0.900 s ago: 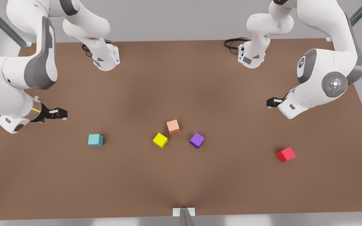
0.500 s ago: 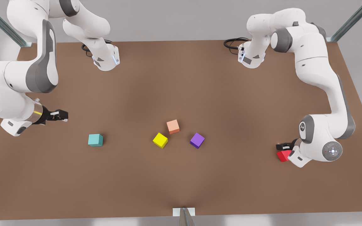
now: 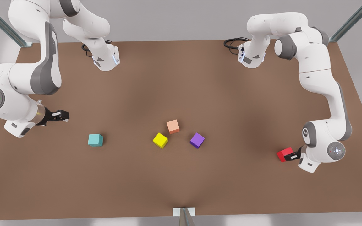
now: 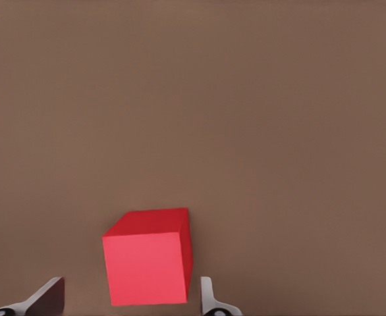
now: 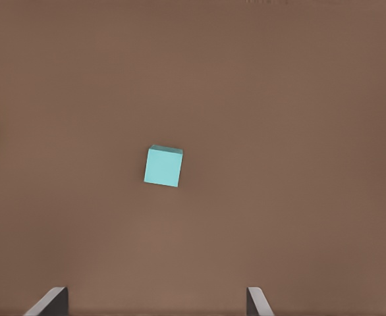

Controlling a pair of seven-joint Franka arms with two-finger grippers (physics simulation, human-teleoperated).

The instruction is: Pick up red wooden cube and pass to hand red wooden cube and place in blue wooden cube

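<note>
The red wooden cube (image 3: pixel 284 154) sits on the table at the front view's right, and in the left wrist view the red wooden cube (image 4: pixel 148 260) is close up. My left gripper (image 3: pixel 291 156) is down at it, open, one finger on each side of the cube (image 4: pixel 130 294) with a gap on both sides. The blue wooden cube (image 3: pixel 95 140), teal in colour, rests on the table at the front view's left and appears as the blue wooden cube (image 5: pixel 163 166) in the right wrist view. The hand, my right gripper (image 3: pixel 62 115), hovers open (image 5: pixel 157 297) behind and to the left of it.
A yellow cube (image 3: pixel 160 140), a salmon-orange cube (image 3: pixel 172 126) and a purple cube (image 3: pixel 197 140) cluster at the middle of the brown table (image 3: pixel 181 78). Both arm bases stand at the far edge. A small bracket (image 3: pixel 183 212) sits at the near edge.
My left arm has swung down from higher and farther back to the red cube, bringing its fingers around it. The right gripper has barely shifted. No cube has moved.
</note>
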